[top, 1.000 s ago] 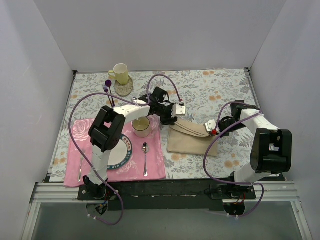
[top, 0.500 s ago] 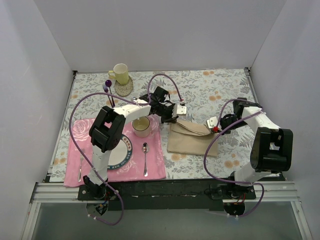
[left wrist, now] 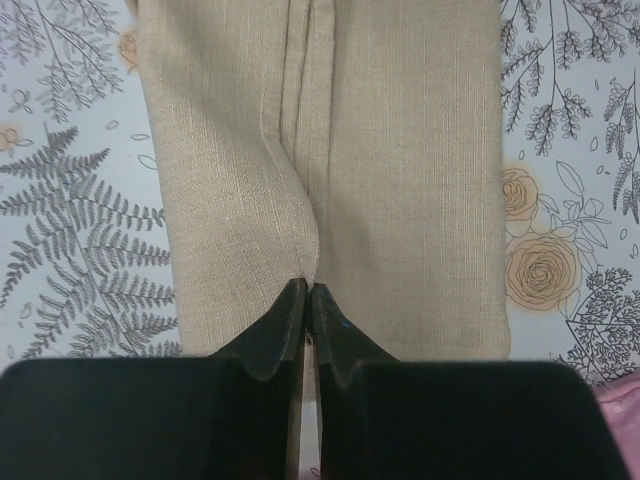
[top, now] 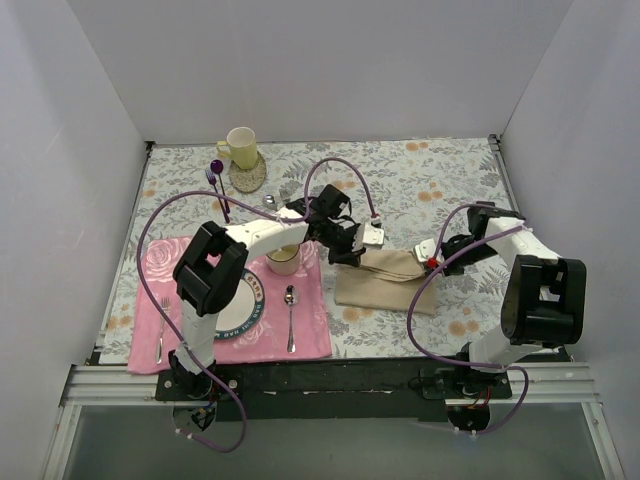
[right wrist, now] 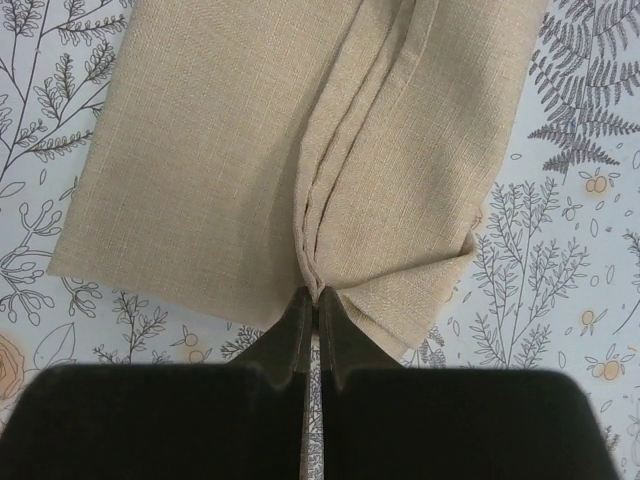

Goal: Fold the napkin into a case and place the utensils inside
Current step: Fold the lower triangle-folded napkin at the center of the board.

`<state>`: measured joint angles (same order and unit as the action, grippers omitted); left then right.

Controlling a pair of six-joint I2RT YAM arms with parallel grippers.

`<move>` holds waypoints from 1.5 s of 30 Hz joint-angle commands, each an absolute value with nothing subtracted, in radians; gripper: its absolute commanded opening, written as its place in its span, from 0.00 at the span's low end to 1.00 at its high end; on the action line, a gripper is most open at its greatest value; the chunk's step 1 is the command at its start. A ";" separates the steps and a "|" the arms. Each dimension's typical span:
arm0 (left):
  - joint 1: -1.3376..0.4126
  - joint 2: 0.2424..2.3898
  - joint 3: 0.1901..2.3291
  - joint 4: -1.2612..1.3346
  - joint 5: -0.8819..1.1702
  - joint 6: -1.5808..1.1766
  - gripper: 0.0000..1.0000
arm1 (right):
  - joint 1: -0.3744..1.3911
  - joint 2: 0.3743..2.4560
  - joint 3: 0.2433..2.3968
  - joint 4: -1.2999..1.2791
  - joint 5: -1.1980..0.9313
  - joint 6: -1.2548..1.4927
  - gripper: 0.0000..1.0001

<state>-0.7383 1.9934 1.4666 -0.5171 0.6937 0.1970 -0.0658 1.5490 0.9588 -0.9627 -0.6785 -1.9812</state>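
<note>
My left gripper [left wrist: 308, 292] and right gripper [right wrist: 311, 297] each pinch tight the plain beige-tan cloth napkin [top: 385, 285], half folded on the grey flowery tablecloth [top: 440, 180], with nothing inside yet.

The whole surface, covered by a grey floral tablecloth [top: 440, 180], is viewed from high above and behind the arm bases [top: 200, 375], facing down and forward. Each wrist view is taken at close range, looking down past the left black fingers [left wrist: 275, 335] or the right black fingers [right wrist: 290, 335]. A folded beige-tan cloth napkin [top: 385, 285] is shared by all three views and is seen from opposite ends by the wrist cameras.
</note>
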 commanded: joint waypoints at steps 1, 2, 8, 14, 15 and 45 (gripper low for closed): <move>-0.741 1.934 1.421 -0.540 0.661 0.183 0.00 | -0.084 1.514 0.943 -0.996 -0.670 -2.276 0.01; -0.741 1.934 1.411 -0.537 0.649 0.186 0.00 | -0.087 1.516 0.945 -0.996 -0.673 -2.276 0.01; -0.741 1.954 1.381 -0.462 0.558 0.173 0.00 | -0.113 1.520 0.930 -0.977 -0.673 -2.283 0.01; -0.739 1.980 1.407 -0.462 0.574 0.158 0.00 | -0.117 1.496 0.890 -0.957 -0.680 -2.284 0.07; -0.739 1.988 1.411 -0.462 0.572 0.150 0.00 | -0.117 1.494 0.882 -0.953 -0.678 -2.283 0.25; -0.741 2.016 1.420 -0.472 0.594 0.103 0.00 | -0.112 1.634 1.149 -0.887 -0.821 -1.097 0.54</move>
<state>-0.7425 2.0220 1.3960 -0.4671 0.5827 0.1112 -0.1307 1.6390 1.1793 -0.9943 -0.8314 -1.2915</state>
